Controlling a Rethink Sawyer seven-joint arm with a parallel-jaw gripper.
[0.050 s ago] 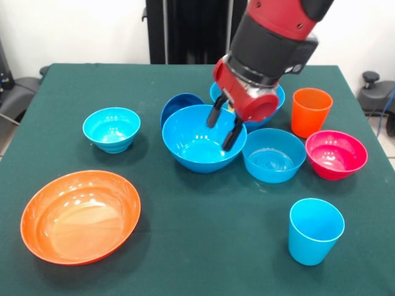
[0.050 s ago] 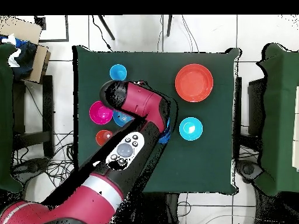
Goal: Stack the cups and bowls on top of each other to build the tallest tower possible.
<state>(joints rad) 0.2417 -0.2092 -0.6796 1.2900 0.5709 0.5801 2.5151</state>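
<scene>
My gripper is open, its two black fingers in the air, higher than the rim of a large blue bowl at the table's middle, with nothing between them. Behind that bowl's left rim a small dark blue bowl peeks out. A second blue bowl lies mostly hidden behind the wrist. To the right are a medium light blue bowl, a magenta bowl and an orange cup. A light blue cup stands upright at the front right.
A cyan bowl sits alone at the left. A wide orange bowl lies at the front left. All rest on the green tablecloth. In the overhead view the arm covers the middle bowls and the gripper.
</scene>
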